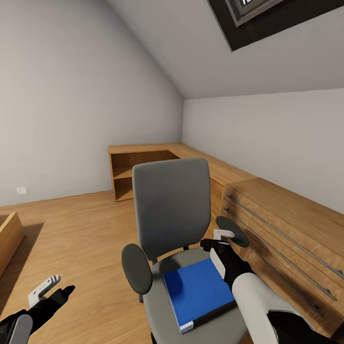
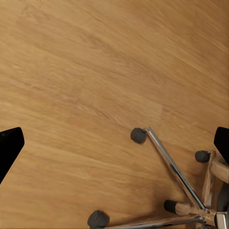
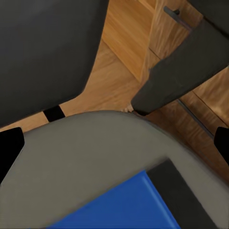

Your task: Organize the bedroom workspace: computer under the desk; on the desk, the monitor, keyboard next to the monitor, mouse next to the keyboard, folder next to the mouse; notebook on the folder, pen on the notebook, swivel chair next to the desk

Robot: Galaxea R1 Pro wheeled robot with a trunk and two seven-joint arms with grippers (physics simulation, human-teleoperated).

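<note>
The grey swivel chair (image 1: 170,212) stands in front of me, its back toward the room's corner. The blue folder (image 1: 199,293) lies flat on its seat (image 3: 86,152). My right gripper (image 1: 214,240) hovers open above the seat at the folder's far right corner, beside the right armrest (image 1: 233,229). In the right wrist view the folder (image 3: 119,205) and its dark spine (image 3: 176,191) lie just below the spread fingertips. My left gripper (image 1: 57,286) hangs open over the floor, left of the chair. The left wrist view looks down on the chrome base (image 2: 171,167) and its casters.
A low light-wood cabinet (image 1: 289,232) with long drawer handles runs along the right wall, close behind the chair's right armrest. An open wooden shelf unit (image 1: 137,173) fills the far corner. A wooden box edge (image 1: 1,244) sits at left. Bare wood floor (image 1: 79,228) stretches left of the chair.
</note>
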